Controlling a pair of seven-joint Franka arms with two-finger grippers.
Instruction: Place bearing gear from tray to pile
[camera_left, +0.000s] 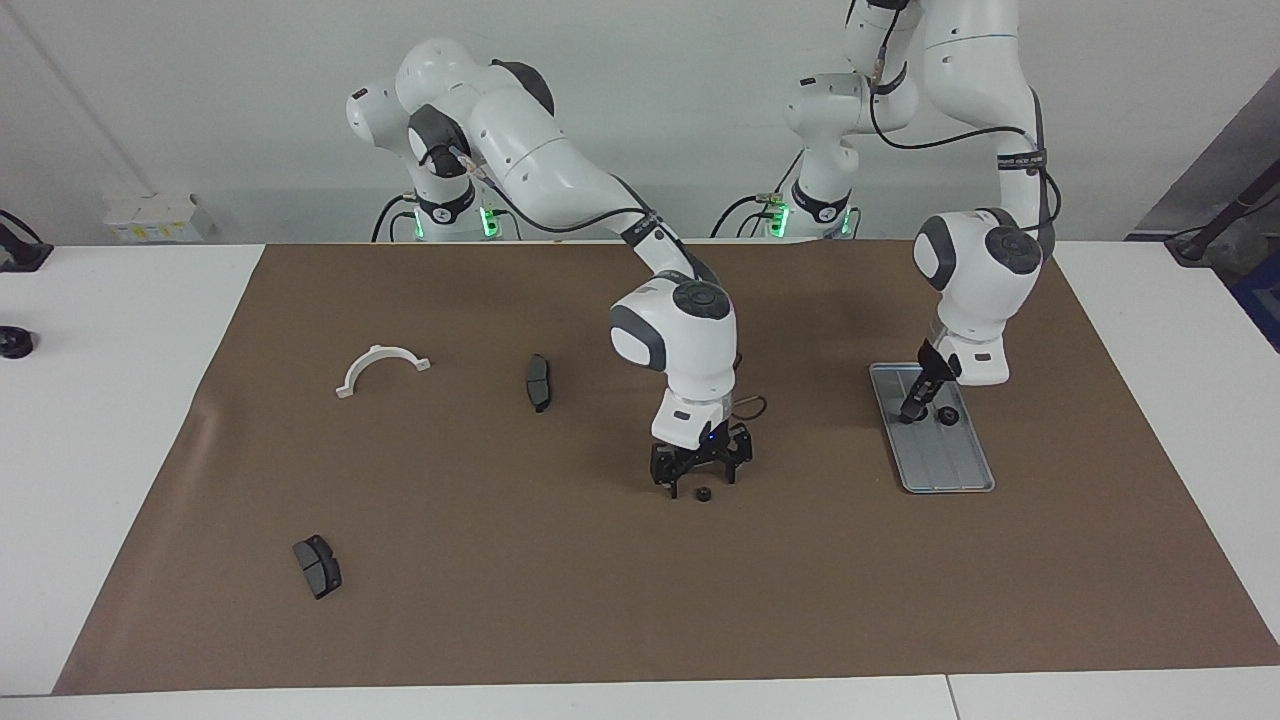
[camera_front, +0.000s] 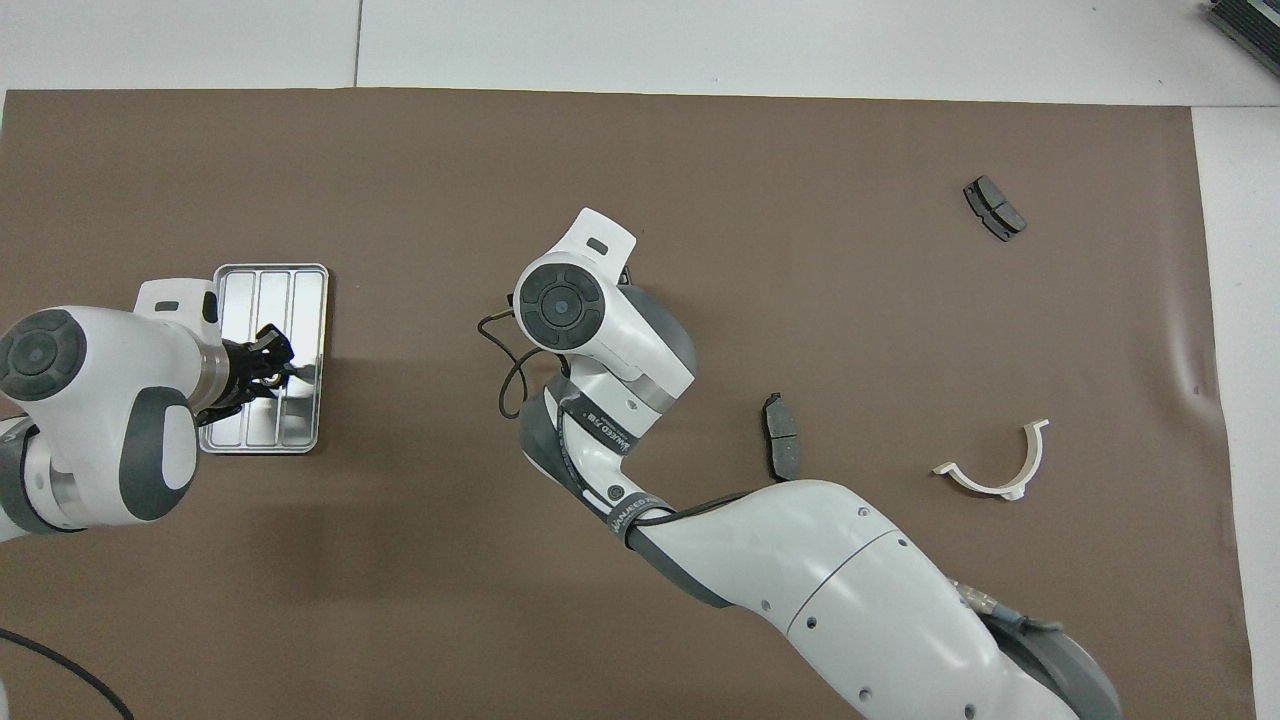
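Note:
The silver ridged tray lies on the brown mat toward the left arm's end; it also shows in the overhead view. A small black gear lies in the part of the tray nearest the robots. My left gripper hangs low over that part, right beside the gear. My right gripper is open, low over the middle of the mat. A single black gear lies on the mat just below its fingertips, free of them. In the overhead view the right wrist hides this gripper and gear.
A dark grey brake pad lies on the mat beside the right arm, toward that arm's end. A second pad lies farther from the robots. A white half-ring bracket lies near the first pad.

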